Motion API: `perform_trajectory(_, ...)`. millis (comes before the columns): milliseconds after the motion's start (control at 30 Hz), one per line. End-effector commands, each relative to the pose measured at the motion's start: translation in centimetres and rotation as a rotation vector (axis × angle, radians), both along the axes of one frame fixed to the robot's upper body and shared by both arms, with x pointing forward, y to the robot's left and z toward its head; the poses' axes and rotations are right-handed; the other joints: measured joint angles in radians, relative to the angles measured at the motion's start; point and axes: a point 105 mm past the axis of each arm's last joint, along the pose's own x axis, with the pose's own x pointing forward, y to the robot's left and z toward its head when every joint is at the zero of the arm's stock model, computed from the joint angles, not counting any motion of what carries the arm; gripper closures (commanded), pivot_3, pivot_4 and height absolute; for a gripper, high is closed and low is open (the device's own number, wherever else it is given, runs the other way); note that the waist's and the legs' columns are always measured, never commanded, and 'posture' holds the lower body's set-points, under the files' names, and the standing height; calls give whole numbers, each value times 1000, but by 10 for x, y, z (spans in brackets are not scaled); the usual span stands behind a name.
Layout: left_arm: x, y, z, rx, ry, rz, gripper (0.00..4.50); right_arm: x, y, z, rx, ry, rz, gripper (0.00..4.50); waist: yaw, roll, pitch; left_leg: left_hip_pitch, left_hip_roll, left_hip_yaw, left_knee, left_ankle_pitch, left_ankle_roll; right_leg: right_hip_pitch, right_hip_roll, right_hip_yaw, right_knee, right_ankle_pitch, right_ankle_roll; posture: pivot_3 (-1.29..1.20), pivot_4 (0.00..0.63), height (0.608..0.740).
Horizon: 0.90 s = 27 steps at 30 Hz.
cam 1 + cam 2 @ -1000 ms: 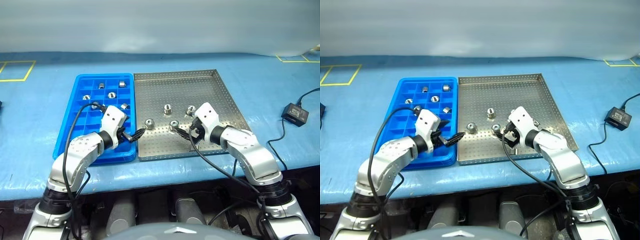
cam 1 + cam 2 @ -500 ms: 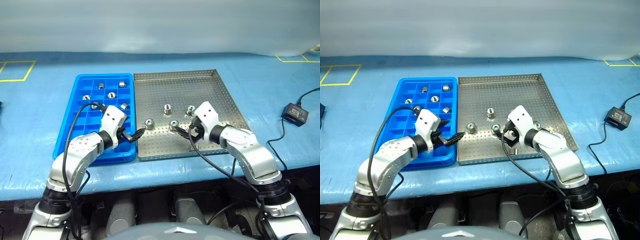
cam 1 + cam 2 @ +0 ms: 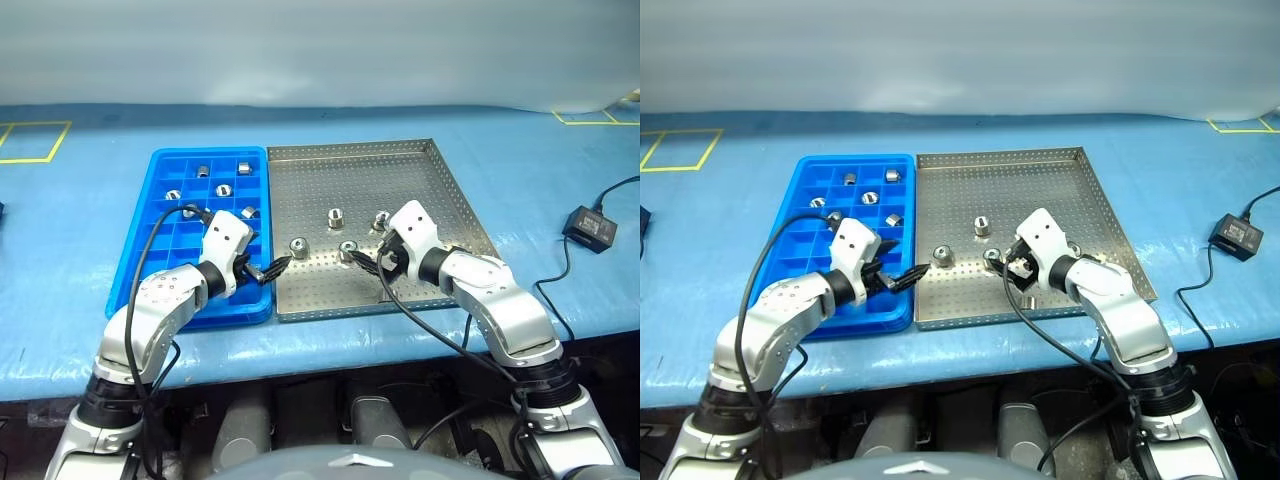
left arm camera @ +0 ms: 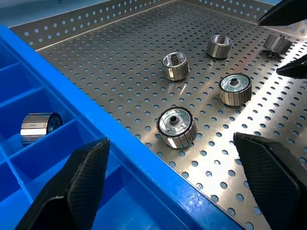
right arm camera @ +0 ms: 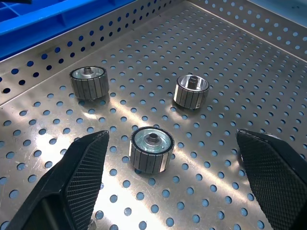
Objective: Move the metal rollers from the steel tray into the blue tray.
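Two trays: a bright blue plastic tray (image 3: 160,240) with square compartments lies left, touching a large grey perforated steel tray (image 3: 400,170) on its right, both on a blue table cover (image 3: 80,230).
Rollers in blue tray: six small shiny silver metal rollers (image 3: 223,190) sit in far compartments.
Left gripper (image 3: 262,270): black fingers spread wide, holding nothing, hovering over the near right corner of the blue tray, tips at the shared rim.
Nearest roller to left gripper: one upright roller (image 4: 176,126) on the steel floor, just past the rim, between the spread fingers in the left wrist view.
Rollers in steel tray: five lie loose near the middle, apart from each other.
Right gripper (image 3: 366,262): fingers wide apart, empty, low over the steel tray.
Roller at right gripper: one roller (image 5: 151,148) stands between the open fingers, touching neither; two others lie beyond it.
Right of trays: a black power adapter (image 3: 590,228) with cable.
In the way: nothing between either gripper and its roller.
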Motion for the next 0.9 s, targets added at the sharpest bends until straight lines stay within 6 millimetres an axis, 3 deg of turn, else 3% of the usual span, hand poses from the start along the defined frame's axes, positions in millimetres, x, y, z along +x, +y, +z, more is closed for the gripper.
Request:
perform_trajectory(33,2,-1,15,-7,-62,-5,21,1,-2,13,5,-56,-4,34,0,0,0,0,0,0,0,0,0,0,0,0,0,0,0,-63,150,740)
perform_trajectory(900,0,0,16,-3,-60,-4,21,1,1,13,17,-47,4,34,1,0,0,0,0,0,0,0,0,0,0,0,0,0,0,-51,150,740)
